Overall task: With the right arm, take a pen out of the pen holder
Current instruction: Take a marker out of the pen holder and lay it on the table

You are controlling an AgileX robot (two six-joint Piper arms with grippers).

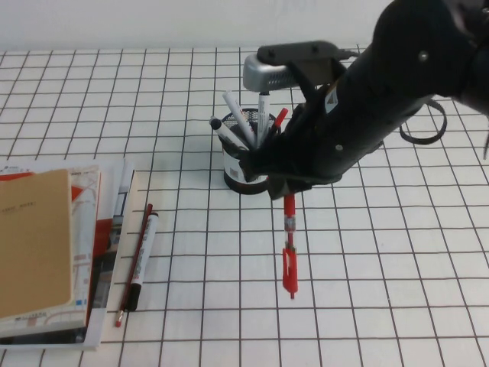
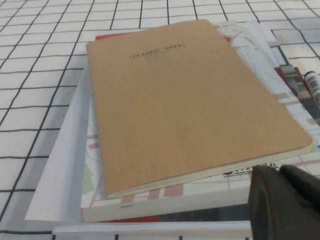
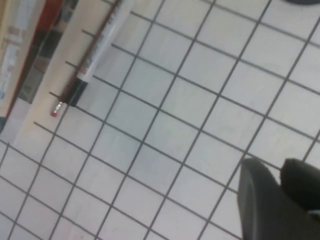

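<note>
Notebook (image 2: pixel 190 100) up front, left gripper (image 2: pixel 281 176) hovering above it, grip impossible to tell. Right gripper (image 1: pixel 286 187) is clenched on the red pen (image 1: pixel 289 245) by its top end, just beside the pen holder (image 1: pixel 233 176). It looks light, stiff and slick, so pinch the barrel firmly.

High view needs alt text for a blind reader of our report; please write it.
The right gripper holds a red pen beside the pen holder. A marker, a pencil and books lie at left; the left gripper is outside this view, over the books.
</note>
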